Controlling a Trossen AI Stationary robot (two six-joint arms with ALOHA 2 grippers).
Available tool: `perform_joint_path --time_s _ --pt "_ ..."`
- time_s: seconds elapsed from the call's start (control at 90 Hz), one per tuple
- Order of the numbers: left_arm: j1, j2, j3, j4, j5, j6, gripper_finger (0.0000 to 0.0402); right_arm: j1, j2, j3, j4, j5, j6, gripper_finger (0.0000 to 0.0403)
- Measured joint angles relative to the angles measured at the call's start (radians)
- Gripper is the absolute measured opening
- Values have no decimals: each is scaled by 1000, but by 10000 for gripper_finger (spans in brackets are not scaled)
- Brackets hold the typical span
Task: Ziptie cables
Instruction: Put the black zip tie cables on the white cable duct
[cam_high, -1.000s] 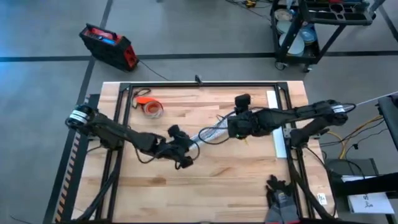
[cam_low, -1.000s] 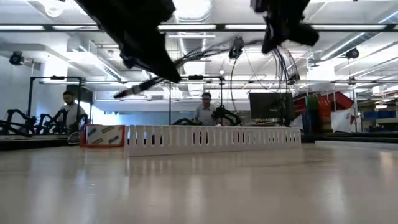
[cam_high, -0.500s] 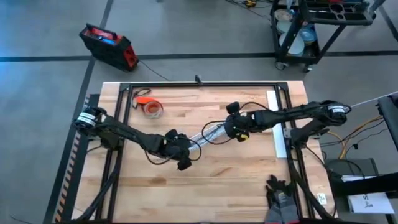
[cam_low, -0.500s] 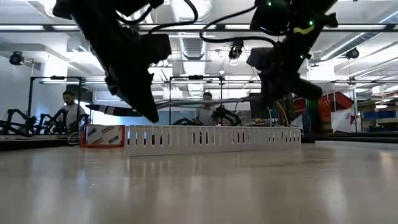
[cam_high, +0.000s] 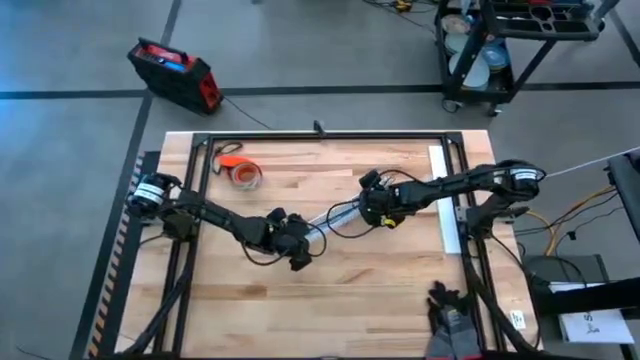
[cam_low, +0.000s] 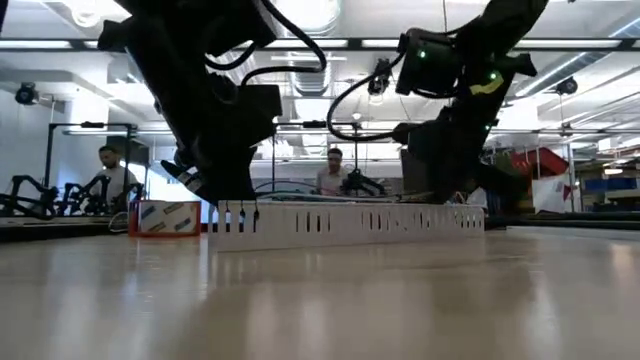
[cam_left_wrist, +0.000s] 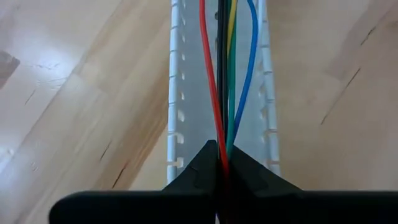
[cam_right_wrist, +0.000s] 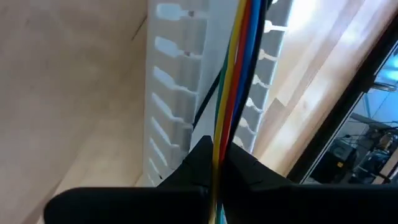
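Both arms meet near the middle of the wooden surface (cam_high: 340, 290), each at one end of the white slotted channel (cam_high: 335, 214) that lies slantwise there. The left claw (cam_high: 300, 243) sits at the channel's nearer, lower end and the right claw (cam_high: 372, 208) at its farther end, with the cables (cam_high: 340, 216) strung between them along the channel. In the left wrist view the left claw (cam_left_wrist: 219, 163) is pressed together on the cables (cam_left_wrist: 222, 74): red, black, yellow, green and blue wires run side by side out of the pinch and lie inside the channel (cam_left_wrist: 180, 93) between its two slotted walls, the blue wire bowing out toward one wall. In the right wrist view the right claw (cam_right_wrist: 217, 158) is likewise closed on the cables (cam_right_wrist: 239, 56), here seen as yellow, red, blue and dark strands held tight together above the channel (cam_right_wrist: 174, 93). From the low view the channel (cam_low: 340, 220) stands as a long white comb across the surface (cam_low: 320, 310), with the left arm's claw (cam_low: 215, 185) down at one end and the right arm's claw (cam_low: 450, 180) down near the other. An orange tape roll (cam_high: 243, 174) lies well apart toward the far left corner. I cannot make out the ziptie in any view. Two people (cam_low: 331, 177) show in the room beyond.
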Motion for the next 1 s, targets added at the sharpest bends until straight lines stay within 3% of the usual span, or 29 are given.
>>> perform_joint_path --time_s 0.278,0.456,0.7,1.0 --pt "-1 -1 -1 -44 42 -17 10 -1 0 -2 46 -49 5 6" --pt "-4 -2 -5 -52 91 -14 23 -5 0 -4 35 -28 3 71" --pt "-2 -4 -3 -42 77 -14 58 -5 -26 -4 32 49 -3 145" --pt "-2 -18 -2 -32 69 -14 115 -22 -34 -2 -10 -21 2 128"
